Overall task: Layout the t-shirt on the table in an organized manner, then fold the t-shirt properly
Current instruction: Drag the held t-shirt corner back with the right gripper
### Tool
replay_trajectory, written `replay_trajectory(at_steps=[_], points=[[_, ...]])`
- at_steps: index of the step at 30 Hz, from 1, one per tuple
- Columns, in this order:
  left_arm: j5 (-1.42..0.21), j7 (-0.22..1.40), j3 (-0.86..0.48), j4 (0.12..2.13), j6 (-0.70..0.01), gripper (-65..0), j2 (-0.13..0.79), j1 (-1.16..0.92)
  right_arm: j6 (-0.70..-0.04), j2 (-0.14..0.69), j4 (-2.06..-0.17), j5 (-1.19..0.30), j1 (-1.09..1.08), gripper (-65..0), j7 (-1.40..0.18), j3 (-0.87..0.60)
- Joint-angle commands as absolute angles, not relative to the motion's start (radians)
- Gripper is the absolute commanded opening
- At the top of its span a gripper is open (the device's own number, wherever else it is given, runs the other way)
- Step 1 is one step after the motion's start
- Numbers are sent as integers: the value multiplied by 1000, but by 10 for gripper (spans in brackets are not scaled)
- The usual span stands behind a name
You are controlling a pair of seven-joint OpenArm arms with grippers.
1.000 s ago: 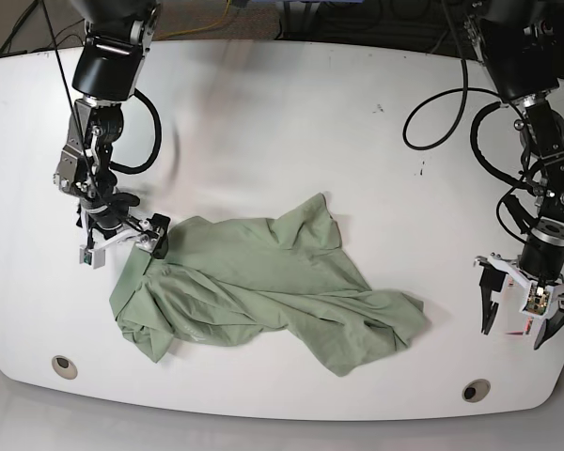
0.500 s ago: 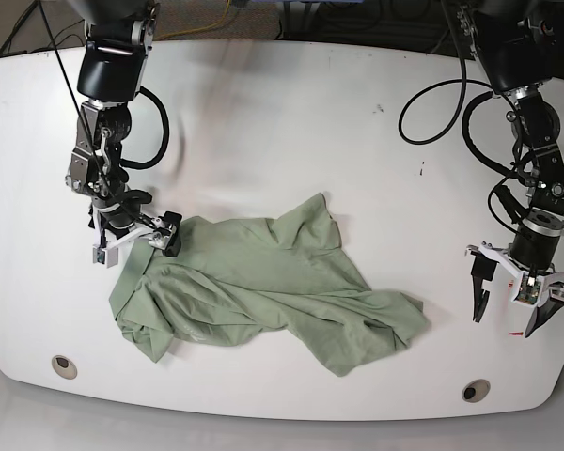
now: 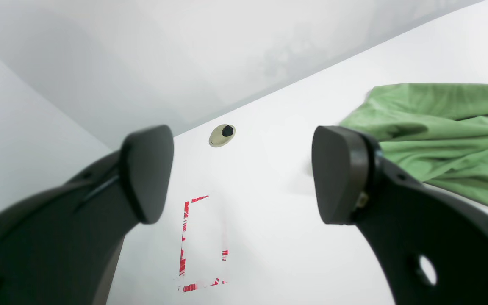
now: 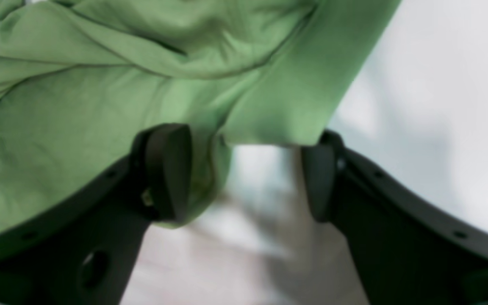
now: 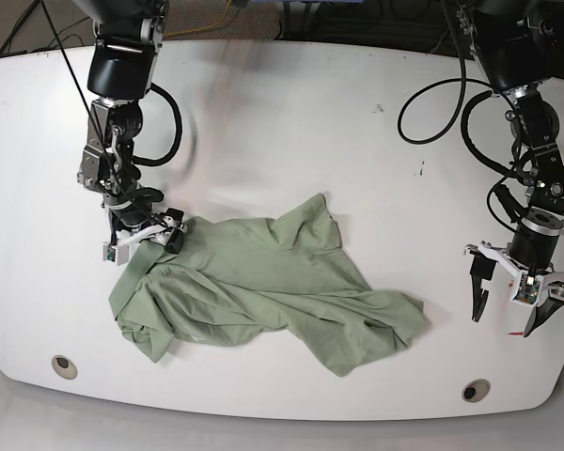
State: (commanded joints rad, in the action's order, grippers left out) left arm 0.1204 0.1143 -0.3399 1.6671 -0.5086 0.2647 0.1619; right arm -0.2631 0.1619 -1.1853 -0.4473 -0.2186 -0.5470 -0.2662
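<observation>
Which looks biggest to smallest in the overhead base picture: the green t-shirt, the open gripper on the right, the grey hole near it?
1. t-shirt
2. left gripper
3. grey grommet

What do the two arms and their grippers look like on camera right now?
Both arms are black, jointed, with looping black cables along them. The left gripper has a white bracket at its base and two dark, tapering fingers with rounded matte pads. The right gripper also shows white parts near the wrist and the same curved dark fingers. No markings are legible on them.
</observation>
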Motion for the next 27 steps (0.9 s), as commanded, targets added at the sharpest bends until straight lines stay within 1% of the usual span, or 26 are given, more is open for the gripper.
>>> replay_trajectory(at_steps=[3,5,7,11,14,15,16,18,19,20,21,23,27], points=[[120,114,-340,1669,-509,-171,265,162,-263,156,-1152,-426,-228,-213,-547,-266],[120,114,-340,1669,-509,-171,266,162,-263,153,-1129,-417,-240,-210,-545,-266],[120,114,-340,1669,-509,-171,268,160,-263,134,-1099,-410,-249,-225,-544,-266],[120,114,-340,1669,-509,-171,268,160,-263,122,-1067,-381,-255,-299,-503,-266],[120,114,-340,1669,-510,-171,268,160,-263,108,-1064,-357,-255,-378,-484,-266],[120,114,-340,1669,-510,-171,268,160,-263,107,-1064,-352,-255,-413,-486,-266],[120,114,-340,1669,-510,-171,268,160,-263,107,-1064,-351,-255,-435,-486,-266],[120,114,-340,1669,-510,-171,268,160,-263,102,-1064,-344,-254,-537,-487,-266],[120,114,-340,1669,-510,-171,268,160,-263,101,-1064,-344,-252,-557,-489,-266],[120,114,-340,1669,-510,-171,268,160,-263,101,-1064,-344,-249,-601,-490,-266],[120,114,-340,1669,-510,-171,268,160,-263,102,-1064,-344,-249,-622,-499,-266],[120,114,-340,1669,-510,-171,268,160,-263,107,-1067,-344,-248,-647,-538,-266],[120,114,-340,1666,-510,-171,268,153,-263,119,-1115,-348,-209,-650,-596,-268]])
